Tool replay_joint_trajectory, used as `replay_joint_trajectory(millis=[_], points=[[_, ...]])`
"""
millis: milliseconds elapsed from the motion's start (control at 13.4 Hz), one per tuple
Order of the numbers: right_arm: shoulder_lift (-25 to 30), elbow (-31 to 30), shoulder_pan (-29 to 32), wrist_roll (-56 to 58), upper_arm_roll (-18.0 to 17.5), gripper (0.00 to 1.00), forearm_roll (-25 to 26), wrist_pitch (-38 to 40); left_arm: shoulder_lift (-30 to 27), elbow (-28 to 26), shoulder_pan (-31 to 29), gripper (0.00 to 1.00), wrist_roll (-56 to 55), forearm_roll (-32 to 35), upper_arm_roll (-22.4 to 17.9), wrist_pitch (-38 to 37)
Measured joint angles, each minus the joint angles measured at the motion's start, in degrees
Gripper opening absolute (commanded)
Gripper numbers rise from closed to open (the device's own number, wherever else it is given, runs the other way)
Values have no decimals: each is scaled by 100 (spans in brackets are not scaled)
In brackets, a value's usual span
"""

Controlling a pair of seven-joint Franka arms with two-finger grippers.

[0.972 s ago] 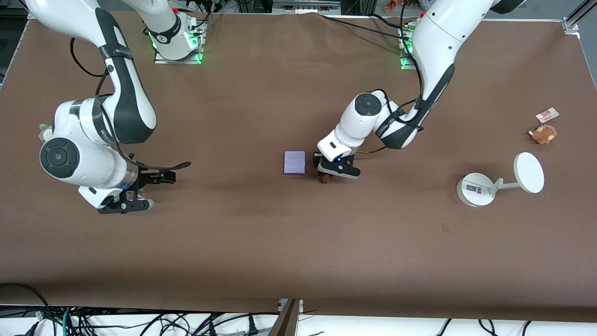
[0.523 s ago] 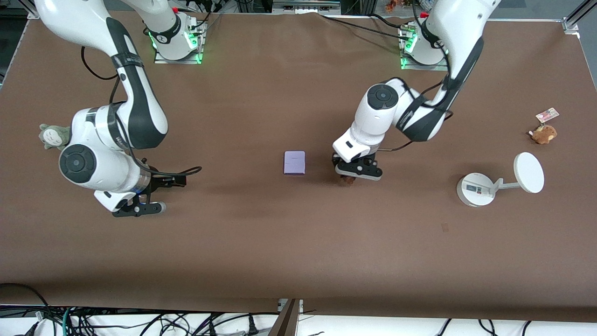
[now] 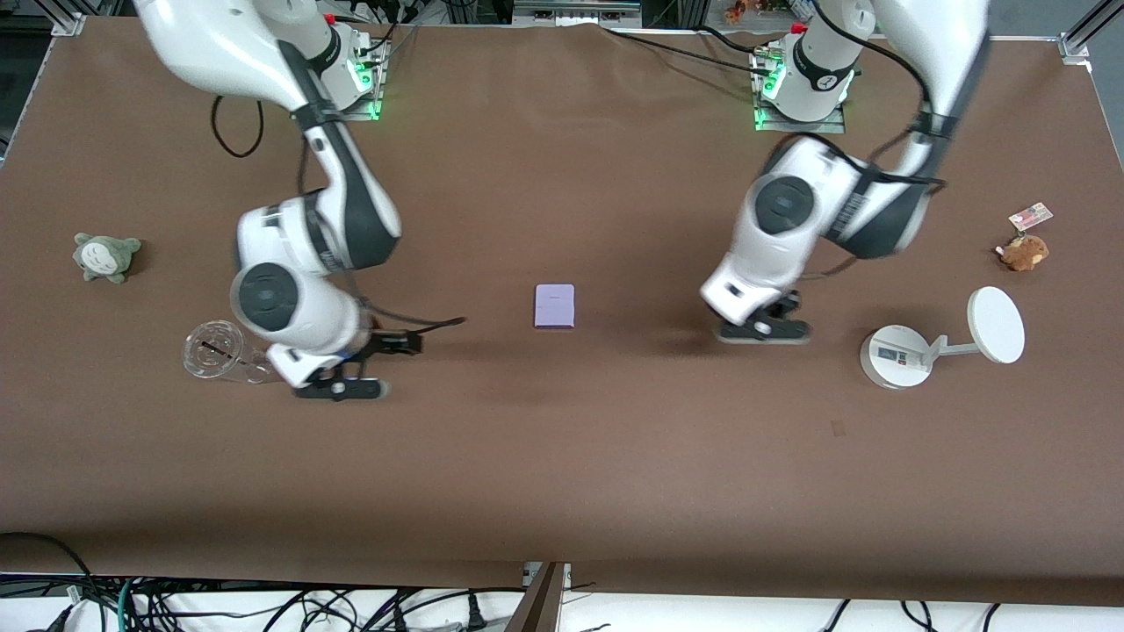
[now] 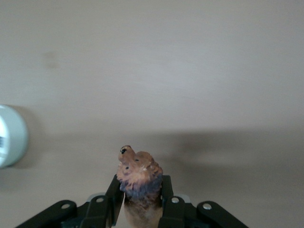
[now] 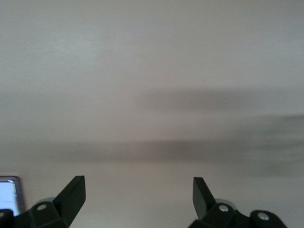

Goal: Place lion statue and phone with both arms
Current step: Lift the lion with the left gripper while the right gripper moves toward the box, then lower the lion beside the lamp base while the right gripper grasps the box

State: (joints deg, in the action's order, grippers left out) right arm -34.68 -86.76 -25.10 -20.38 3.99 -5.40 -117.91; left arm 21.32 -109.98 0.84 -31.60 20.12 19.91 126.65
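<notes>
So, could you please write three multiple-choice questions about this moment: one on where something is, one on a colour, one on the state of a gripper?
1. Where does the phone lie?
A. On the table between the two grippers
B. On the round white stand
C. Beside the grey plush toy

2. What colour is the phone?
A. Green
B. Pale lavender
C. Black

3. What is the state of the left gripper?
A. Open and empty
B. Shut on the phone
C. Shut on the lion statue

Answers:
1. A, the front view shows it flat on the bare brown table, with the right gripper toward one end and the left gripper toward the other.
2. B, its face is pale lavender in the front view.
3. C, the left wrist view shows the statue clamped between the fingers, while the right gripper stands open and empty.
</notes>
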Motion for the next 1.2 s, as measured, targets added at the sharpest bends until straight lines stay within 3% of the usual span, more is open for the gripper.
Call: replay_joint_trajectory(millis=[374, 673, 972, 1047, 1121, 1196], points=[[-296, 3, -636, -977, -6, 100, 0, -643, 467, 15, -1198, 14, 1266, 0, -35, 386], [-587, 5, -1292, -1688, -13, 100, 0, -1288, 1166, 23, -1430, 16, 1435, 0, -29, 1198], [-791, 11, -1695, -2159, -12, 100, 0, -1732, 1156, 65, -1586, 17, 1895, 0, -25, 1198], [-856, 12, -1786, -2251, -11, 100, 0, -1831, 1156, 66, -1685, 22, 2083, 0, -25, 1197], [-918, 13, -1874, -2314, -11, 100, 0, -1911, 1156, 66, -1761, 37, 2212, 0, -25, 1193], [-974, 15, -1961, -2374, -11, 100, 1, -1975, 1156, 66, -1797, 65, 2263, 0, -23, 1186]])
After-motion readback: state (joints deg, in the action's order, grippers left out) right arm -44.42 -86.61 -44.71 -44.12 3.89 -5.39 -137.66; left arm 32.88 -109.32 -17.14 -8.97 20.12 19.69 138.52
